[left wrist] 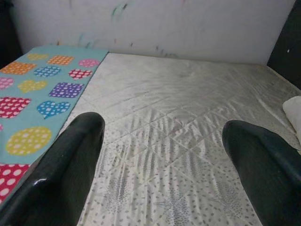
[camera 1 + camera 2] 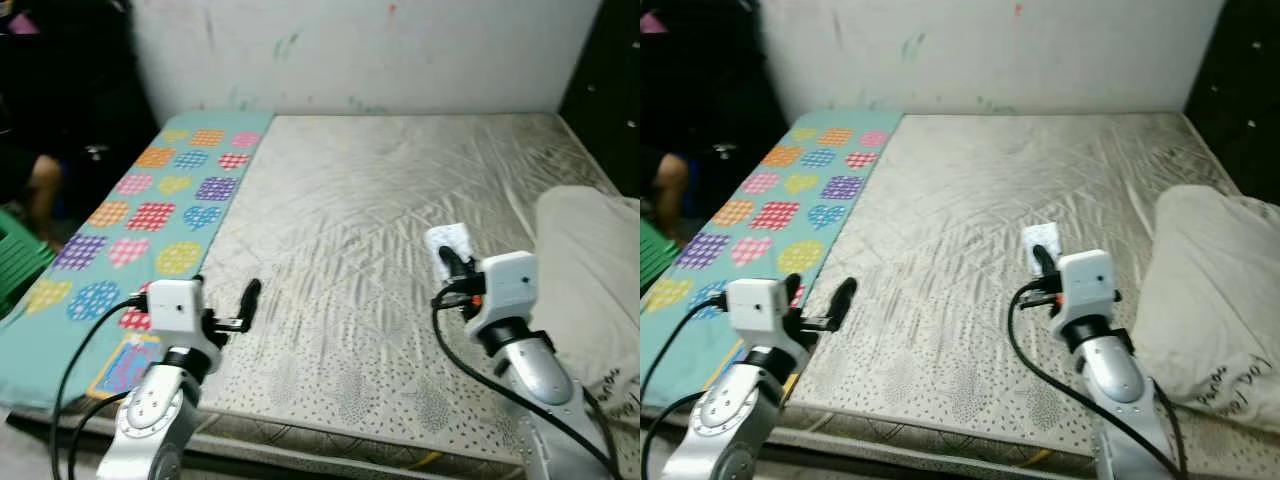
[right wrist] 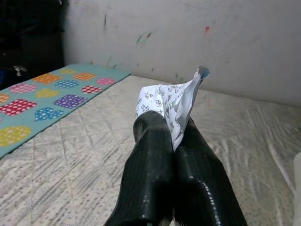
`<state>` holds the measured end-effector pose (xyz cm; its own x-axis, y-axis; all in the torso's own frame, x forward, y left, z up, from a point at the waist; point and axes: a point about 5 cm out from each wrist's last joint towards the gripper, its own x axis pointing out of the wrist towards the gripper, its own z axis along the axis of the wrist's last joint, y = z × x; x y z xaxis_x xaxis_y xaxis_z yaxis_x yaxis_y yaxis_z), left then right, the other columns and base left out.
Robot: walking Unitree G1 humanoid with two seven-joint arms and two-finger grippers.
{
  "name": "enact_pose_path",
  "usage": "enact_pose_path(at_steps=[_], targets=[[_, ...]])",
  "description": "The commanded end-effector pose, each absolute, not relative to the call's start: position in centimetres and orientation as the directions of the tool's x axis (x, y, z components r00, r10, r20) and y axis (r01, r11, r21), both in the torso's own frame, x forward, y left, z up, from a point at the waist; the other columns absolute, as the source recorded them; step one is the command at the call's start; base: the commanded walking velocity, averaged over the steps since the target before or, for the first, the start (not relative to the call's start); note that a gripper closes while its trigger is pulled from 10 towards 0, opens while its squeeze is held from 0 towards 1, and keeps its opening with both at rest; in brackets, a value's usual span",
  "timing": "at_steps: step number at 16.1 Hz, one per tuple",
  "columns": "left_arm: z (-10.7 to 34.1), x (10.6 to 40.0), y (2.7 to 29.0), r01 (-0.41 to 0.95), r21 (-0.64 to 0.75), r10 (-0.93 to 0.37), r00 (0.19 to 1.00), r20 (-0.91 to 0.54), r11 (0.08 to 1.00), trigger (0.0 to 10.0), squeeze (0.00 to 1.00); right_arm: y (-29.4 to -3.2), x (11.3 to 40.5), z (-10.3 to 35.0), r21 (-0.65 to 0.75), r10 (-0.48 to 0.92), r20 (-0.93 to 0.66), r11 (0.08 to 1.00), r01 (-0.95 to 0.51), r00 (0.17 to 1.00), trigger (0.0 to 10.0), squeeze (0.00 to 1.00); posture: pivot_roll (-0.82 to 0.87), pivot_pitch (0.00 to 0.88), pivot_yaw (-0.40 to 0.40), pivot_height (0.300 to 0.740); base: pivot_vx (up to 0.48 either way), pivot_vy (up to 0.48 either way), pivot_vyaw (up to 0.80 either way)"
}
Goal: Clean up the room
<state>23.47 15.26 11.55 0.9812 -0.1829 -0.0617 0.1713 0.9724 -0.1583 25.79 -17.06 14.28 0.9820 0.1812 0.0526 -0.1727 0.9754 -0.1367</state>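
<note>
Paper was already in hand when I checked the feeds: my right gripper (image 3: 169,136) had its two black fingers pressed together on a small patterned scrap of paper (image 3: 174,101), which stuck up past the fingertips. From the head cameras that gripper hung above the near-middle of the bare quilted mattress (image 2: 380,200), the scrap (image 2: 450,240) raised clear of the fabric. So I judged the pick-up of this piece finished and its disposal not yet done; I could see no bin or basket to carry it to.

My left gripper (image 1: 162,155) hovered high over the mattress near its front-left part, fingers spread wide apart with nothing between them. Just beside it lay the teal mat with coloured hearts (image 2: 150,215), running flat along the left side of the bed up to the wall.

On the right edge sat a pale pillow (image 2: 1210,290), slumped rather than squared up. I reckoned that might want straightening later. Otherwise I made out no other loose litter on the mattress, so most of what remained seemed to be dropping off the scrap.
</note>
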Motion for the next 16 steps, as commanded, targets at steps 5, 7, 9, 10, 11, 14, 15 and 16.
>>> enact_pose_path(at_steps=[5,7,9,10,11,14,15,16], targets=[[11.18,23.32,15.71,0.167,-0.152,-0.182,0.979,-0.087,0.974,10.0,0.0,-16.57,25.99,14.61,-0.144,0.207,0.066,0.97,-0.196,0.976,10.0,0.0,-0.21,0.0,0.06,0.74,0.0,0.384,0.0],[11.19,23.32,15.67,0.17,-0.152,-0.184,0.979,-0.086,0.974,10.0,0.0,-16.52,26.01,14.6,-0.142,0.211,0.066,0.97,-0.2,0.975,10.0,0.0,-0.21,0.0,0.06,0.74,0.0,0.48,0.0],[11.2,23.32,15.64,0.172,-0.152,-0.186,0.979,-0.085,0.973,10.0,0.0,-16.45,26.03,14.55,-0.145,0.217,0.063,0.968,-0.206,0.974,10.0,0.0,-0.21,0.0,0.059,0.74,0.0,0.48,0.0],[11.2,23.32,15.62,0.173,-0.153,-0.187,0.979,-0.086,0.973,10.0,0.0,-16.39,26.05,14.56,-0.153,0.224,0.064,0.965,-0.212,0.973,10.0,0.0,-0.21,0.0,0.058,0.74,0.0,0.48,0.0],[11.22,23.34,15.6,0.173,-0.154,-0.188,0.979,-0.085,0.973,10.0,0.0,-16.36,26.07,14.55,-0.158,0.226,0.064,0.964,-0.214,0.972,10.0,0.0,-0.21,0.0,0.057,0.74,0.0,0.48,0.0],[11.26,23.39,15.57,0.173,-0.156,-0.187,0.979,-0.083,0.973,10.0,0.0,-16.38,26.04,14.42,-0.171,0.226,0.058,0.962,-0.214,0.972,10.0,0.0,-0.21,0.0,0.056,0.74,0.0,0.48,0.0],[11.25,23.41,15.55,0.172,-0.156,-0.187,0.979,-0.082,0.973,10.0,0.0,-16.38,26.02,14.38,-0.174,0.228,0.057,0.961,-0.215,0.972,10.0,0.0,-0.22,0.0,0.055,0.74,0.0,0.48,0.0],[11.25,23.41,15.53,0.173,-0.157,-0.187,0.979,-0.081,0.972,10.0,0.0,-16.35,26.01,14.38,-0.178,0.231,0.056,0.96,-0.218,0.971,10.0,0.0,-0.22,0.0,0.055,0.74,0.0,0.48,0.0]])
